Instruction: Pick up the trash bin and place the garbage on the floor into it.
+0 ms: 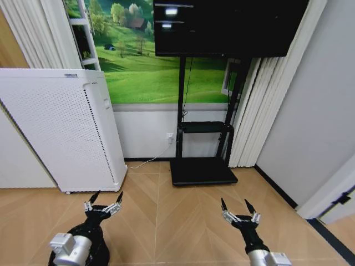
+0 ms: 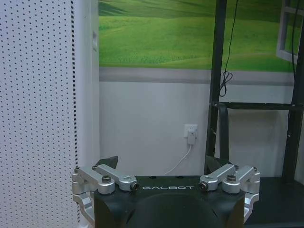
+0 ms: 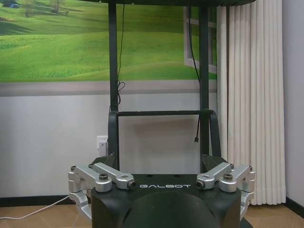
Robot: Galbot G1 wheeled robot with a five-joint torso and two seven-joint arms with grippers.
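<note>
Both arms low, near, pointing at far wall. Left gripper (image 1: 104, 198) spread wide, empty; right gripper (image 1: 239, 206) same. Trash bin, garbage: whereabouts cannot tell from here.

Risk: turning to search, left arm clips white air purifier (image 1: 61, 127) close by; right side, TV stand (image 1: 202, 172) ahead.

Head view gives floor layout; left wrist view catches wall socket (image 2: 191, 133); right wrist view shows curtain (image 3: 249, 99).

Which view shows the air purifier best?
Head view: the whole white air purifier stands on the floor at the left wall. The left wrist view has just its dotted side panel; the right wrist view faces the TV stand.
</note>
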